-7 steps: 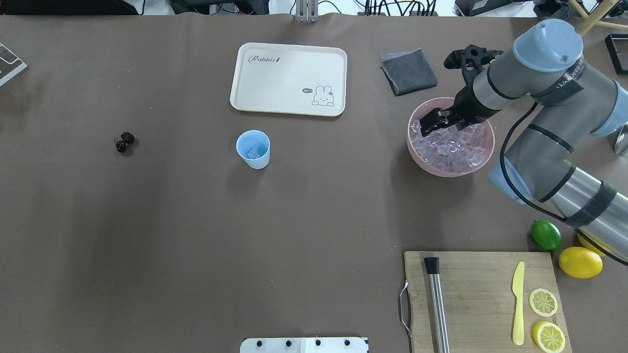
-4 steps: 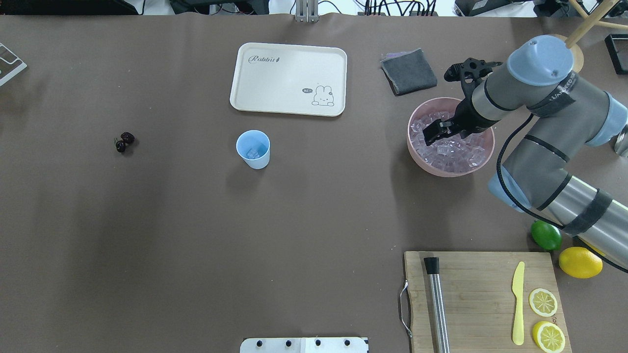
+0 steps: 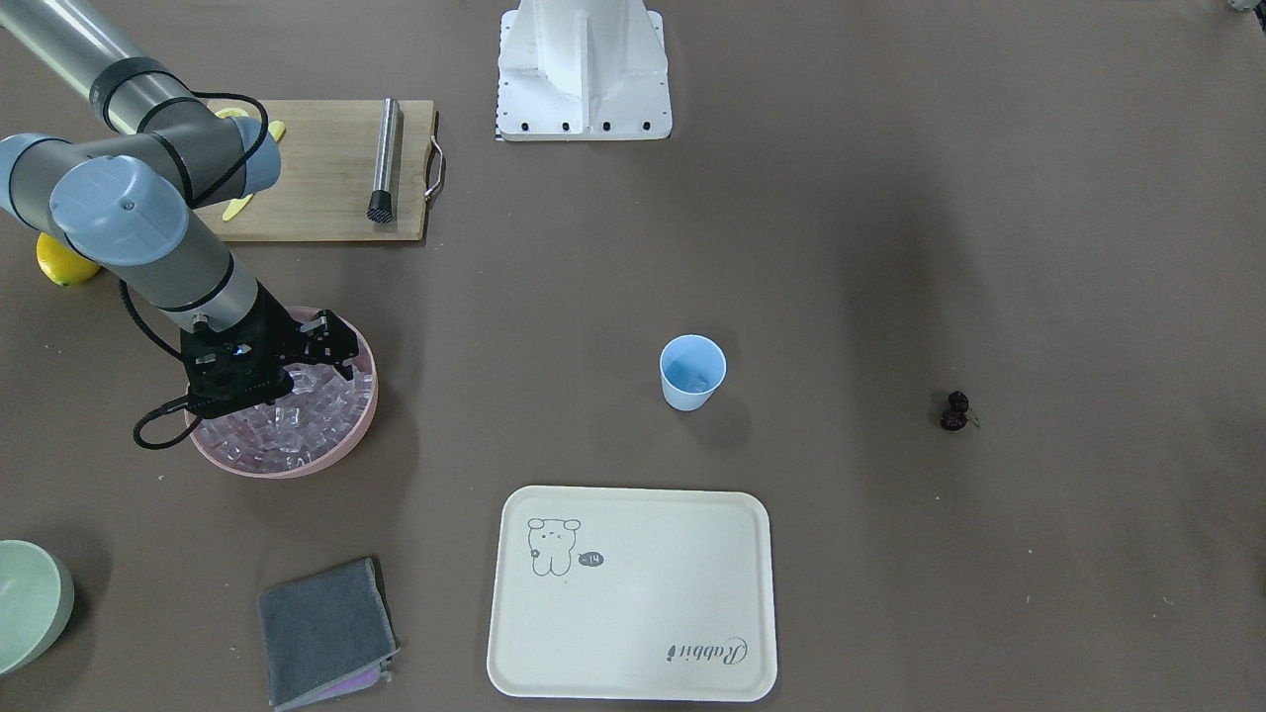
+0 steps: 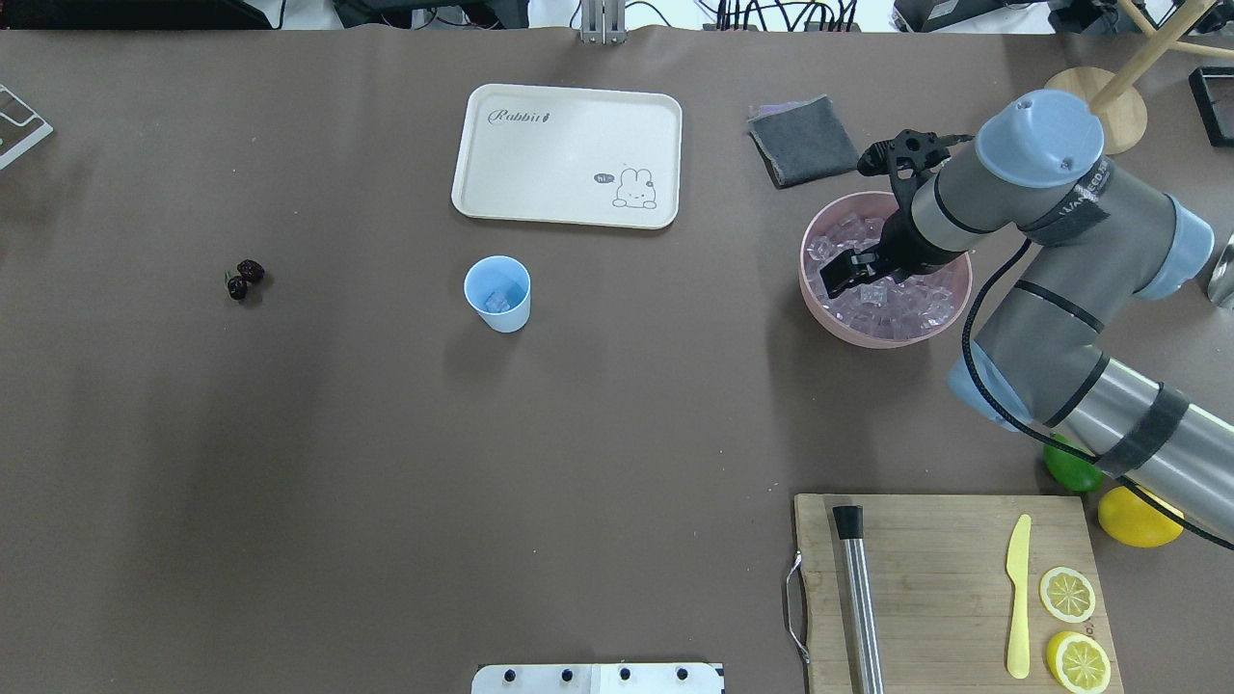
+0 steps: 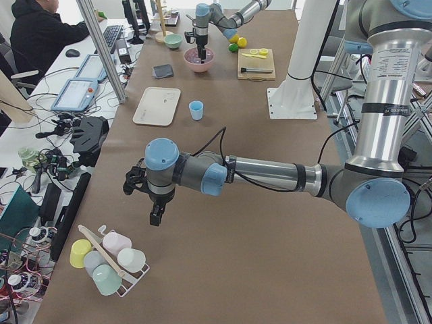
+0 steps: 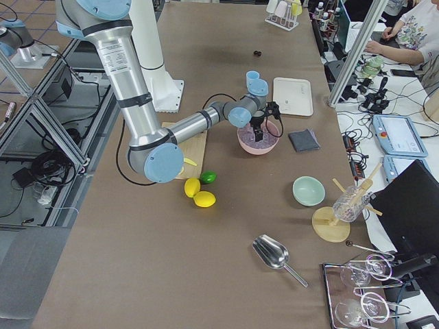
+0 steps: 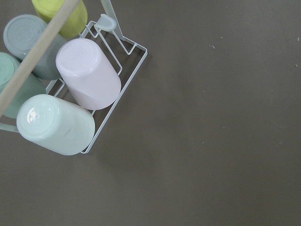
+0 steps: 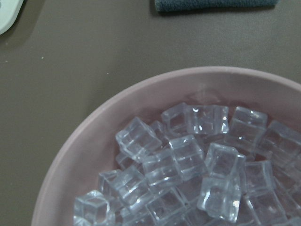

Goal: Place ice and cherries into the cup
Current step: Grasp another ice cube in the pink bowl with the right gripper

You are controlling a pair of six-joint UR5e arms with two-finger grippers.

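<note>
Loads of ice (image 8: 162, 169) sits in the pink bowl (image 4: 882, 339), so the right gripper (image 4: 841, 277) dips in for a cube. Can't tell if it's gripping. Cup (image 4: 497, 294) waits mid-table, cherries (image 4: 243, 280) far left. Left gripper (image 5: 155, 217) is parked aside, state unclear too.

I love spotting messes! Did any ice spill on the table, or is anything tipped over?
Nothing stands out. The ice sits inside the pink bowl, with some cubes in the upright cup. The cherries lie alone on the table, just not picked up yet.
</note>
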